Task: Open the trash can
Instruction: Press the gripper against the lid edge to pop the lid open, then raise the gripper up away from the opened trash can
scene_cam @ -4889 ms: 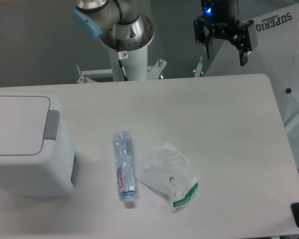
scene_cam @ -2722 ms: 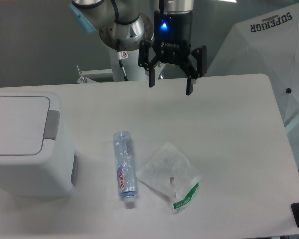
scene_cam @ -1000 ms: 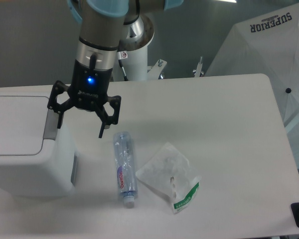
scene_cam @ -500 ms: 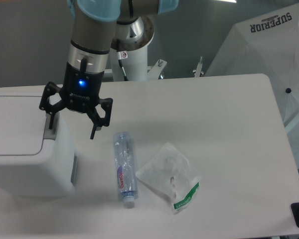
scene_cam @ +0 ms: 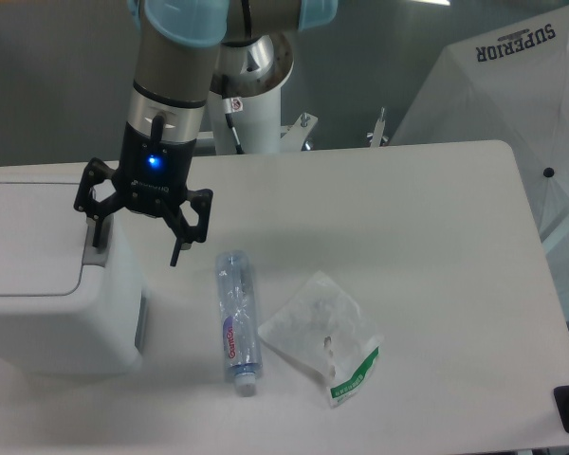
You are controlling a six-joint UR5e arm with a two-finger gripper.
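The trash can (scene_cam: 47, 284) is a large white boxy bin at the left edge of the table, its flat lid shut. Its grey push tab (scene_cam: 99, 254) sits on the lid's right edge, partly hidden behind my gripper. My gripper (scene_cam: 136, 246) is open, with its fingers spread wide over the can's right edge. The left fingertip (scene_cam: 97, 238) is over the push tab and the right fingertip (scene_cam: 175, 256) hangs over the table just right of the can. I cannot tell whether the left finger touches the tab.
A clear plastic bottle (scene_cam: 237, 318) lies on the table right of the can. A thin translucent plastic bag (scene_cam: 322, 338) with a green strip lies right of the bottle. The robot's base column (scene_cam: 247, 104) stands at the table's back edge.
My gripper swept from the far right, across the back of the table, leftward and down to the can's right edge. In the last half second it has barely moved.
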